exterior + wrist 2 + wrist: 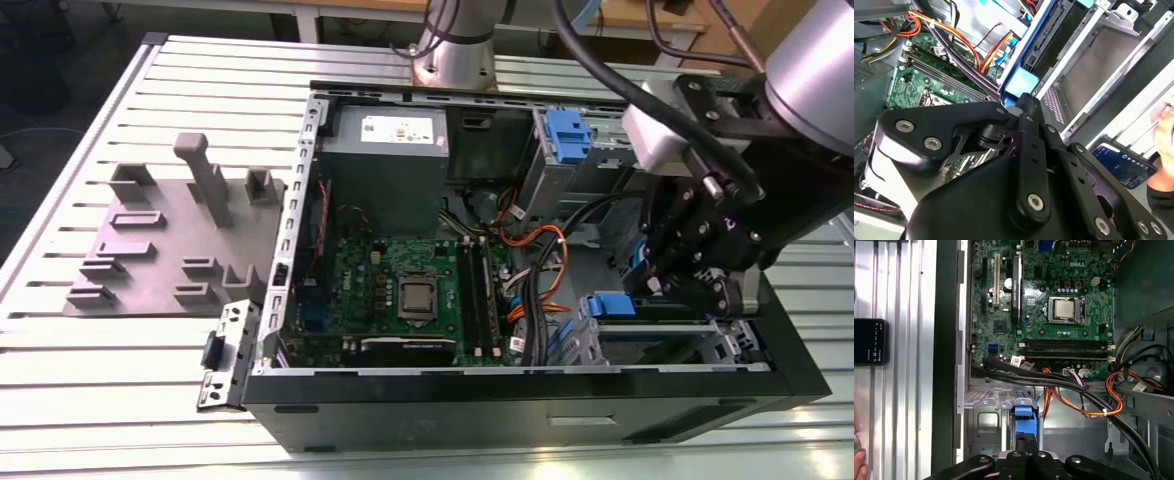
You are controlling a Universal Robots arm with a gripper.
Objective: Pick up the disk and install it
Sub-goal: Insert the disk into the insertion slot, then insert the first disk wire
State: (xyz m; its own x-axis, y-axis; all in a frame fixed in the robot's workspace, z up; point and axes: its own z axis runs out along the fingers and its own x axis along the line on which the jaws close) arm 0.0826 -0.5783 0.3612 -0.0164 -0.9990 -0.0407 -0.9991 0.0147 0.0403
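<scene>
The disk (610, 305) stands on edge in the drive bay at the exterior view's right end of the open computer case (287, 260); its blue carrier tab sticks out toward the motherboard. My gripper (651, 288) reaches down into that bay from the right. In both wrist views the black fingers (1020, 447) sit close together on the thin blue-framed disk (1025, 420). The blue carrier end (1021, 82) shows just beyond my gripper (1025, 102), lined up with the metal bay rails.
The green motherboard (400, 290), orange and black cables (534, 250) and a grey power supply (387, 150) fill the case. Another blue carrier (567, 135) sits in the far bay. A grey fixture (174, 240) lies at left. A phone (871, 341) and a hand (859, 465) are beside the case.
</scene>
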